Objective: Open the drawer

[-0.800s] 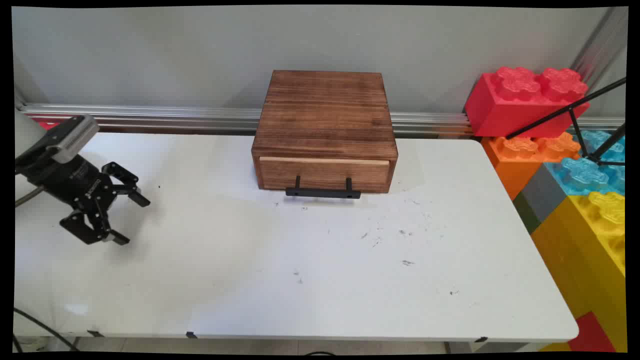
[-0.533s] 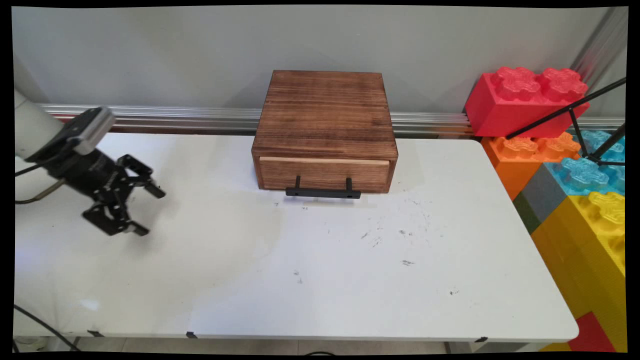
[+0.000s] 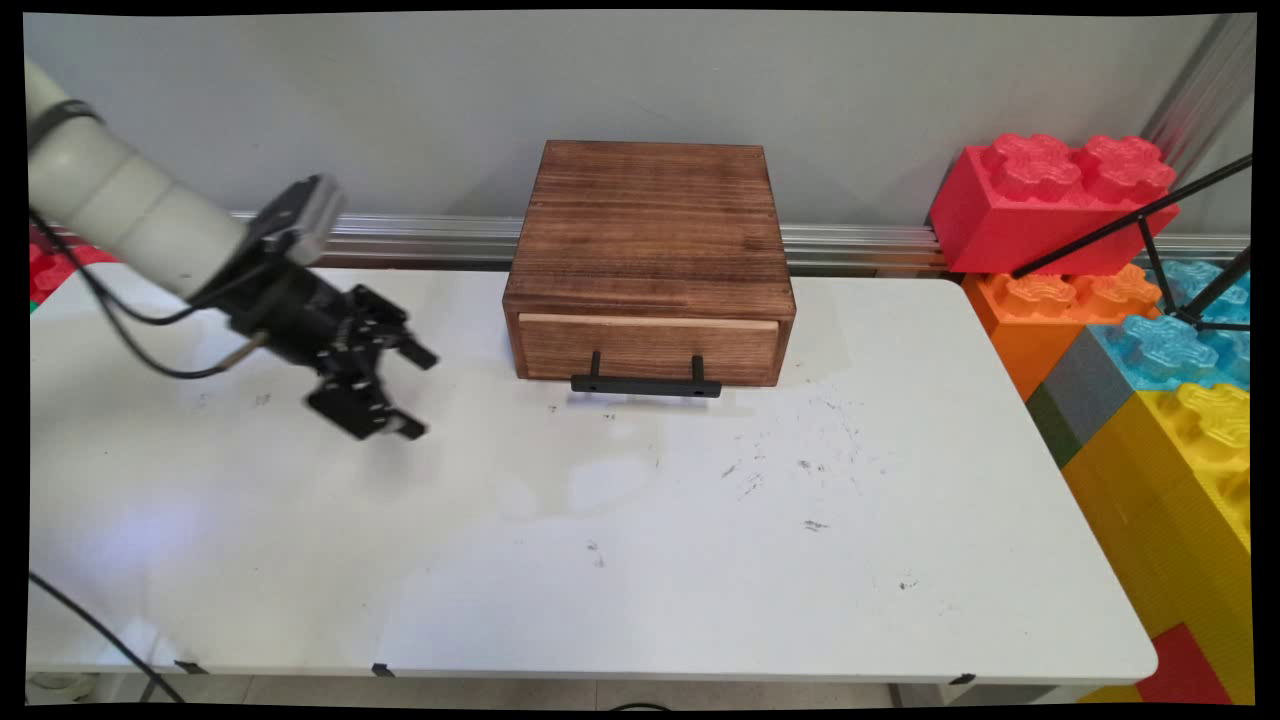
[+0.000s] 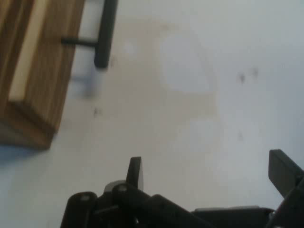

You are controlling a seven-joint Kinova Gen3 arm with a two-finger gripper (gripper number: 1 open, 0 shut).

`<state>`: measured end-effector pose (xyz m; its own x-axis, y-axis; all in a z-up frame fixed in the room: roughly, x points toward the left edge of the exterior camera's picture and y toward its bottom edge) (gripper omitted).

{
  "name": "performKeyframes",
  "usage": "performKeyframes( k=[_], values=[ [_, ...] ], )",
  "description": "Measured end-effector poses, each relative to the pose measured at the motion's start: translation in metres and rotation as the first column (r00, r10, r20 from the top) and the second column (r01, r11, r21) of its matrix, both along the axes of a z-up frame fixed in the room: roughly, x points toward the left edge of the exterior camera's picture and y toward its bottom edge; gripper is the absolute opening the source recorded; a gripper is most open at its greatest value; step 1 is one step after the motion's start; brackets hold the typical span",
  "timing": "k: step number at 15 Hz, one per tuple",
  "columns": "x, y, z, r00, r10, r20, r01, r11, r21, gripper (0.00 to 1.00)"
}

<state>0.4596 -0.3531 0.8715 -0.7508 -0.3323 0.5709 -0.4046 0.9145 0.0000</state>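
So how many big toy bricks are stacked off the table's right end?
5 at least: red brick on top by the wall, orange brick under it, blue brick, grey brick, yellow brick nearest. More may be hidden behind or below.

Brown wooden drawer box [image 3: 650, 255] (drawer shut, black handle [image 3: 646, 384]) against the wall.

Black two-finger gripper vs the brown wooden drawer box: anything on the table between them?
Nothing: only bare white table lies between the black two-finger gripper and the brown wooden drawer box with its black bar handle. The main view shows it; the hand view agrees.
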Motion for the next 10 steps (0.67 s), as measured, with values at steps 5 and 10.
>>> performKeyframes(
  k=[5,10],
  values=[
    [-0.069,-0.026,-0.007,0.997,-0.009,-0.079,0.004,0.998,-0.058,1.00],
    [-0.124,-0.046,-0.012,0.996,0.004,-0.088,-0.014,0.992,-0.123,1.00]
  ],
)
